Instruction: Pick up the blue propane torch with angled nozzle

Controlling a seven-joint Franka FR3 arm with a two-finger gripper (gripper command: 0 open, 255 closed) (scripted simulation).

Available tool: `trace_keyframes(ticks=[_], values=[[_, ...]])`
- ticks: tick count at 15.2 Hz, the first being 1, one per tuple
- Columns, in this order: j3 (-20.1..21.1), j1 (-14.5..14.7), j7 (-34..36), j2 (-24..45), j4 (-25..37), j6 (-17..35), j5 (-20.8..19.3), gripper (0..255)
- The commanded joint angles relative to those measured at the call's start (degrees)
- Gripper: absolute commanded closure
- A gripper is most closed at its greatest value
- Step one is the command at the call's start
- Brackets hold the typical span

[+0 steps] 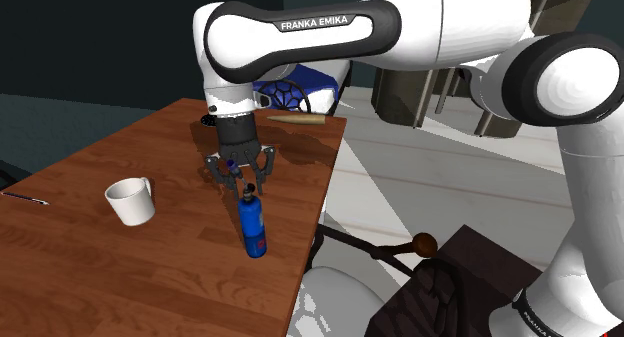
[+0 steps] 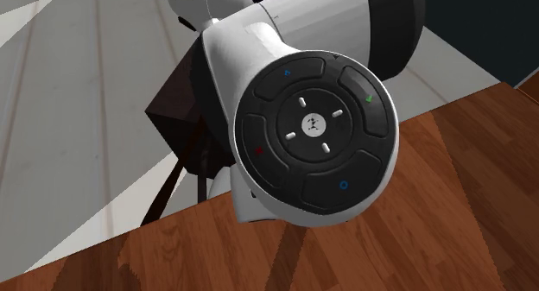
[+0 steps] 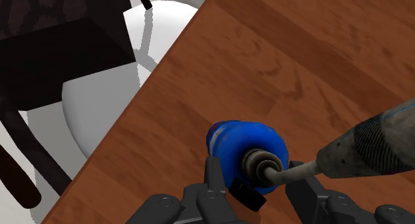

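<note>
The blue propane torch (image 1: pixel 252 226) stands upright on the wooden table (image 1: pixel 120 275), close to its edge on the shoulder view's right. Its grey angled nozzle (image 3: pixel 362 149) juts out sideways from the valve on top. My black gripper (image 1: pixel 243 180) hangs straight above it, open, with its tips about level with the torch's head. In the wrist view the blue torch body (image 3: pixel 229 139) lies between the fingers (image 3: pixel 213 179), which stand on either side of the valve without clasping it.
A white mug (image 1: pixel 131 201) stands on the table to the shoulder view's left of the torch. A tan rod (image 1: pixel 295 118) and a blue-and-white object (image 1: pixel 300 85) lie at the far end. Dark furniture (image 1: pixel 440 285) stands beyond the table edge.
</note>
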Motion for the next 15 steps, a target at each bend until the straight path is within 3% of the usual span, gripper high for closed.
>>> trace_keyframes(ticks=[1, 15], values=[[0.02, -0.11, -0.06, -0.23, -0.52, 0.19, 0.08, 255], [0.21, 2.11, 1.94, 2.18, 14.39, -12.0, -0.55, 255]])
